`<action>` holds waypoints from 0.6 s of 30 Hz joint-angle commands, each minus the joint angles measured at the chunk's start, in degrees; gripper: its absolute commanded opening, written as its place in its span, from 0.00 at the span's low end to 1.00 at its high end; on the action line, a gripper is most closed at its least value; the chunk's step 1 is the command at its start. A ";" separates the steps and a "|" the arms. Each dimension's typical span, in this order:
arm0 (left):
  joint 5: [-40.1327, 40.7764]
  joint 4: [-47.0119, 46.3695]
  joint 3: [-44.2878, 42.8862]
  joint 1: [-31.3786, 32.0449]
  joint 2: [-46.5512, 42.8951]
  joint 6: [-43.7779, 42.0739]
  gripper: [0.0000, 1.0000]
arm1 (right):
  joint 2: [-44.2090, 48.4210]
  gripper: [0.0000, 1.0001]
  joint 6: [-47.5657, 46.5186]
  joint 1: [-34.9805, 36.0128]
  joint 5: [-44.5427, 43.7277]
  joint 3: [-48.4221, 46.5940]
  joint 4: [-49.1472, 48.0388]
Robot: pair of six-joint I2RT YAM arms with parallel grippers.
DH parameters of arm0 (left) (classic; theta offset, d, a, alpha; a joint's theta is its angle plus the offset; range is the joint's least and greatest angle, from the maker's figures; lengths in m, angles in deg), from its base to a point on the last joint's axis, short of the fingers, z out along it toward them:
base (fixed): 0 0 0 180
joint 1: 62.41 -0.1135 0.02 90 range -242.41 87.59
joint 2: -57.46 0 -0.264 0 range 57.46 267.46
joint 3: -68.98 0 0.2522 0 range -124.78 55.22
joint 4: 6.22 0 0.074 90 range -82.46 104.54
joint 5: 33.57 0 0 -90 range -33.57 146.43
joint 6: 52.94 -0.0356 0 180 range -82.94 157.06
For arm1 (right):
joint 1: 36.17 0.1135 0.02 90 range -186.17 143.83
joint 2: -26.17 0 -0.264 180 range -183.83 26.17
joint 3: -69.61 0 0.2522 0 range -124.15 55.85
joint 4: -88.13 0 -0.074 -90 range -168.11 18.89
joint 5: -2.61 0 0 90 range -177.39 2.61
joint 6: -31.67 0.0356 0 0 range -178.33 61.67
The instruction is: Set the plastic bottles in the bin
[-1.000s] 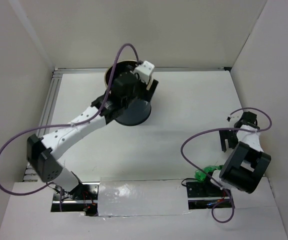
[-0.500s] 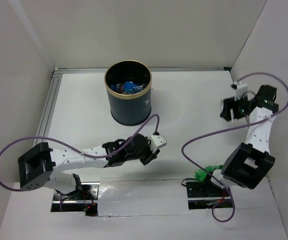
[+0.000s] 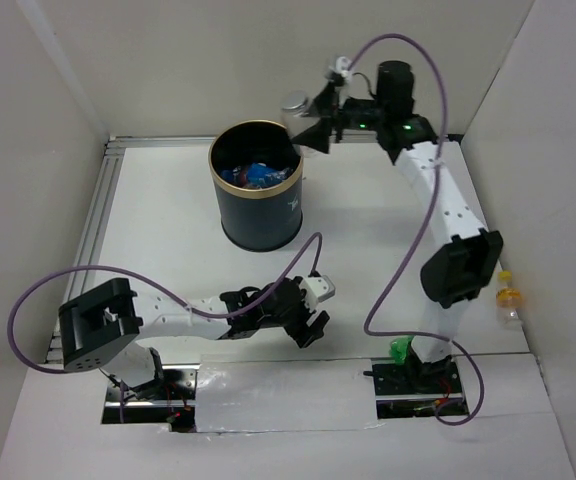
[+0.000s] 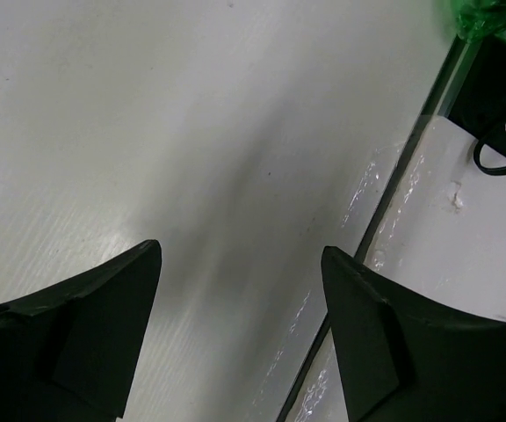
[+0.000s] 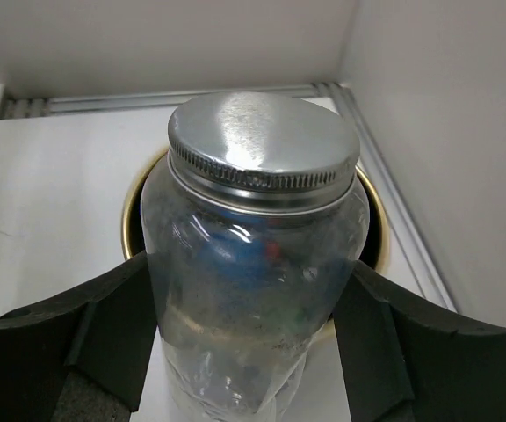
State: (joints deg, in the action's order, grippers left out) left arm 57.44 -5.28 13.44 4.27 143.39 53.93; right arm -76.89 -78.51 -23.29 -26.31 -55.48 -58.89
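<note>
The dark navy bin [image 3: 258, 215] with a gold rim stands at the back middle and holds several crushed bottles [image 3: 253, 174], blue and clear ones showing. My right gripper [image 3: 306, 118] is shut on a clear bottle with a silver cap [image 3: 294, 103], held just above the bin's far right rim. In the right wrist view the bottle [image 5: 253, 255] fills the gap between the fingers of my right gripper [image 5: 249, 271], with the gold rim [image 5: 131, 220] behind it. My left gripper [image 3: 313, 320] is open and empty low over the table, as the left wrist view [image 4: 240, 255] also shows.
A small bottle with a yellow cap [image 3: 508, 300] lies at the table's right edge. A crushed green bottle [image 3: 401, 350] lies by the right arm's base and shows in the left wrist view [image 4: 490, 16]. White walls close in the back and both sides.
My left arm has drawn back from over the bin to the front of the table. My right arm has swung from the right side to the bin's rim with the clear bottle.
</note>
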 commanded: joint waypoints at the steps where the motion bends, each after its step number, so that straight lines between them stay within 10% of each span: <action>1: -1.28 -4.58 -2.96 1.17 2.04 1.24 0.86 | -6.07 0.21 5.40 5.91 -0.26 -9.24 -4.99; 9: -0.58 -4.06 -8.84 1.79 5.29 -2.61 1.00 | -13.40 0.96 7.26 9.79 -13.21 -16.65 -2.09; 14: -5.04 -4.06 -17.62 1.79 10.65 -7.89 1.00 | -2.95 1.00 7.87 2.95 -33.98 -9.01 4.14; 18: -12.41 -2.39 -25.35 1.79 18.03 -12.11 0.98 | 7.51 0.89 7.26 -7.94 -34.19 3.89 12.23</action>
State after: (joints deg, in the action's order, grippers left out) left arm 52.40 -6.26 -7.15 5.78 158.10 46.69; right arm -79.69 -71.87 -23.64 -53.98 -57.01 -54.03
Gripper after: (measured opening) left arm 0.985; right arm 0.923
